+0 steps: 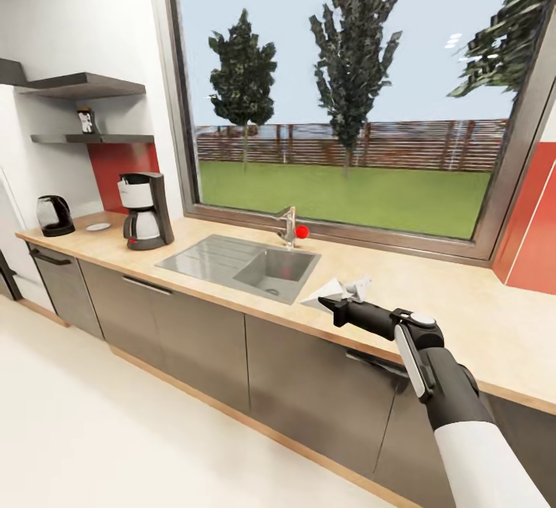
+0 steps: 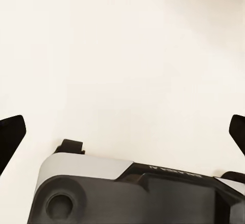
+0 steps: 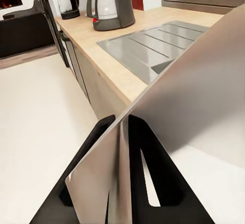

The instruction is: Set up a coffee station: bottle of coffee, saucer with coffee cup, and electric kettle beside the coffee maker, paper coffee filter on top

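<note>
My right gripper [image 1: 338, 306] is shut on the paper coffee filter [image 1: 333, 290], a white folded cone held above the kitchen countertop [image 1: 432, 303] just right of the sink. In the right wrist view the filter [image 3: 173, 96] is pinched between the black fingers [image 3: 153, 168]. Far left on the counter stand the coffee maker [image 1: 147, 211], the electric kettle [image 1: 54, 215] and the saucer [image 1: 98, 226] between them. The bottle of coffee [image 1: 86, 120] sits on the kitchen shelf [image 1: 100, 138]. My left gripper [image 2: 122, 129] is open over pale floor. The coffee cup is out of view.
A steel sink [image 1: 247, 261] with a faucet [image 1: 289, 226] is set into the counter between my gripper and the coffee maker. A large window runs behind the counter. Grey cabinet fronts [image 1: 201, 338] drop to a pale floor [image 1: 93, 415].
</note>
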Motion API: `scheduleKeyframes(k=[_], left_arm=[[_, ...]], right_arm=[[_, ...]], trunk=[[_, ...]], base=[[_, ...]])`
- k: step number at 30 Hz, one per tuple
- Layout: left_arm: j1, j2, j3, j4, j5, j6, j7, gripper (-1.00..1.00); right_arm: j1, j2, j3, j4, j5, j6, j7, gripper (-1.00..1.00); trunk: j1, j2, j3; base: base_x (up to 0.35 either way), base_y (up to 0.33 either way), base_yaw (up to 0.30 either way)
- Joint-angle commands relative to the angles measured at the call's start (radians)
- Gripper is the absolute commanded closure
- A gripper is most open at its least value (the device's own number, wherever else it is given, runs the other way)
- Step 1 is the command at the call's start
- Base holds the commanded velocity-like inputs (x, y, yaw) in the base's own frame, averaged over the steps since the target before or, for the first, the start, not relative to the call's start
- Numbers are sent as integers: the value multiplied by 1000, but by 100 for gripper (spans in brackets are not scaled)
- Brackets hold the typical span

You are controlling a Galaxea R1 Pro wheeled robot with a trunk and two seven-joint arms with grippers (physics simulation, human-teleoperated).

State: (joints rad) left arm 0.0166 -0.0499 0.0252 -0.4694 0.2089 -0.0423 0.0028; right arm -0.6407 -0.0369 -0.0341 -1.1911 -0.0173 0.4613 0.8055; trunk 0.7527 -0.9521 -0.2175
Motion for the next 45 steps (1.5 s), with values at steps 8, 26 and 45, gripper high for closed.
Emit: scheduleKeyframes(k=[8,26,45], left_arm=[[0,-1,2,-2,4,-2,0,-100],[0,-1,2,-2,4,-1,0,-100],[0,-1,2,-2,4,-1,0,-100]], right_arm=[[-1,1,-1,-1,-4,10,3,100],[-1,1,-1,-1,-4,8,4,100],[-1,2,-1,-1,-4,8,4,100]], trunk=[[0,-1,-1],[0,-1,-1],[0,-1,-1]], base=[[0,0,199],[0,166,136],[206,274,64]])
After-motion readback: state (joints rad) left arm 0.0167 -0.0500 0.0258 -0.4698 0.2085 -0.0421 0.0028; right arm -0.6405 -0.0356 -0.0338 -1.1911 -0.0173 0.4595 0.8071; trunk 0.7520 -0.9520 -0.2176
